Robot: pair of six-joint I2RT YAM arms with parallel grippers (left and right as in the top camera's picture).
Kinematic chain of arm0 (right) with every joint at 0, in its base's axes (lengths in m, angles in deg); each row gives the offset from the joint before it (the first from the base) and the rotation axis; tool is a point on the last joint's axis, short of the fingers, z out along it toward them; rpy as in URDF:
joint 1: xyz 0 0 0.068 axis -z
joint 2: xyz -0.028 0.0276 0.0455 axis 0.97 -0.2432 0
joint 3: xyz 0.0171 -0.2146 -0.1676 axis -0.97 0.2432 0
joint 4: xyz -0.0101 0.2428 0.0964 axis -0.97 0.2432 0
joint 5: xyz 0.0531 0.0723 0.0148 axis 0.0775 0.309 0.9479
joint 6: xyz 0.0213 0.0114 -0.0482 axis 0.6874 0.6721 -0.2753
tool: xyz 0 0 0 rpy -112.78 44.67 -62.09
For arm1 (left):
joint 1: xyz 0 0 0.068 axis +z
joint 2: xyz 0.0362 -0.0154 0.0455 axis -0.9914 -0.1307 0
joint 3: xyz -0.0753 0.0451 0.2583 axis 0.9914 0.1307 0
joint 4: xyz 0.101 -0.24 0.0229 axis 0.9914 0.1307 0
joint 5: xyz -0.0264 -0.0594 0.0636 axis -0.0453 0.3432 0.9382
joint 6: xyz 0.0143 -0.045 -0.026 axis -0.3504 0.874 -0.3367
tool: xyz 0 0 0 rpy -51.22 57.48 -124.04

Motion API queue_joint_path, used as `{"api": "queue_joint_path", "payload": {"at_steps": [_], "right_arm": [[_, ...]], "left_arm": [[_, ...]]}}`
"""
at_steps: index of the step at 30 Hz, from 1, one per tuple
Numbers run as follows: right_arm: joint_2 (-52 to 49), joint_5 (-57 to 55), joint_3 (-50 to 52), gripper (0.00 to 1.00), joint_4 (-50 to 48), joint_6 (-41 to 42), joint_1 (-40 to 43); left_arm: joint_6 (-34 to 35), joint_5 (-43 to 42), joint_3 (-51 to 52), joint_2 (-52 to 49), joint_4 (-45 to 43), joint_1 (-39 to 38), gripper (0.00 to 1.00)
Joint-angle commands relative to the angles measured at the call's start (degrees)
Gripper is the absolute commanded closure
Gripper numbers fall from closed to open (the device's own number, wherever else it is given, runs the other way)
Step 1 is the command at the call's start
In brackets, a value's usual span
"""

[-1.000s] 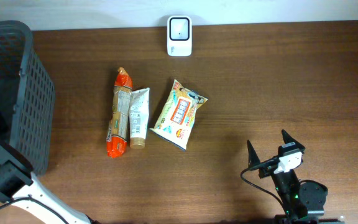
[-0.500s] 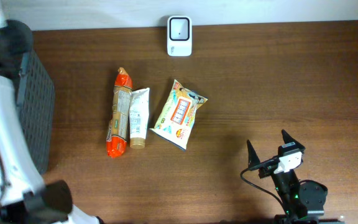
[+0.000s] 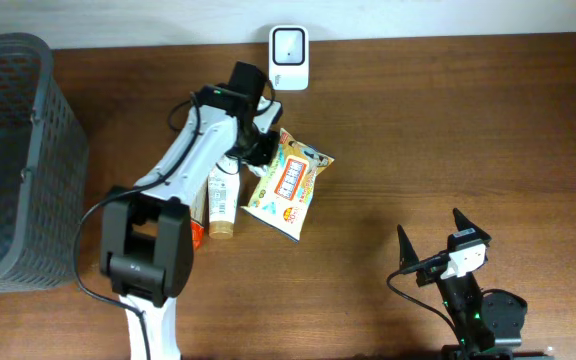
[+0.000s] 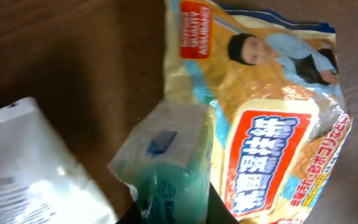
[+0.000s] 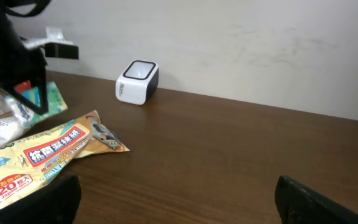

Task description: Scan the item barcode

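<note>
Green packet [image 4: 166, 155] sat pinched in the closed left gripper [image 3: 255, 143], its long axis running straight out ahead of the fingers. The scanner [image 3: 288, 45] lay near, just beyond that gripper. The right gripper [image 3: 430, 232] stood spread wide and empty, well apart.

On the pouch [image 5: 42, 155], at the lower left of the right wrist view, we read "20" in red, followed by two small characters. Its red band carries large white East Asian characters, which we see most clearly at the right of the left wrist view. The small red label above them is too fine for us to read. The print on the tube [image 4: 23, 162] and the packet [image 4: 173, 162] is blurred.
</note>
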State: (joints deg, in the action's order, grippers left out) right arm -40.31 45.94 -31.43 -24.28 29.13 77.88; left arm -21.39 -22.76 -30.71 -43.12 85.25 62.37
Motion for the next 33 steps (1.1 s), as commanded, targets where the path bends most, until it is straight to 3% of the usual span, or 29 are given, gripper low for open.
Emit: {"api": "queue_joint_path", "payload": {"at_steps": [1,3,4,5,6,11,19,25,33], "right_arm": [[0.39,0.13,0.42,0.01,0.04,0.20,0.37],[0.39,0.13,0.42,0.01,0.04,0.20,0.37],[0.39,0.13,0.42,0.02,0.04,0.20,0.37],[0.39,0.13,0.42,0.01,0.04,0.20,0.37],[0.39,0.13,0.42,0.01,0.04,0.20,0.37],[0.39,0.13,0.42,0.01,0.04,0.20,0.37],[0.39,0.13,0.42,0.01,0.04,0.20,0.37],[0.39,0.13,0.42,0.02,0.04,0.20,0.37],[0.39,0.13,0.42,0.02,0.04,0.20,0.37]], "left_arm": [[0.76,0.07,0.00,-0.55,-0.28,-0.70,0.87],[0.76,1.09,0.00,-0.55,-0.28,-0.66,0.86],[0.76,1.84,0.00,-0.55,-0.26,-0.66,0.73],[0.76,1.81,0.00,-0.55,-0.22,-0.61,0.46],[0.74,2.08,-0.04,-0.52,-0.24,-0.46,0.01],[0.70,3.32,-6.73,3.08,3.34,0.28,0.01],[0.33,7.23,-9.92,21.86,2.91,6.60,0.01],[0.31,7.19,-9.92,22.82,0.74,11.43,0.01],[-2.36,7.21,-9.92,22.82,-4.22,11.78,0.01]]}}
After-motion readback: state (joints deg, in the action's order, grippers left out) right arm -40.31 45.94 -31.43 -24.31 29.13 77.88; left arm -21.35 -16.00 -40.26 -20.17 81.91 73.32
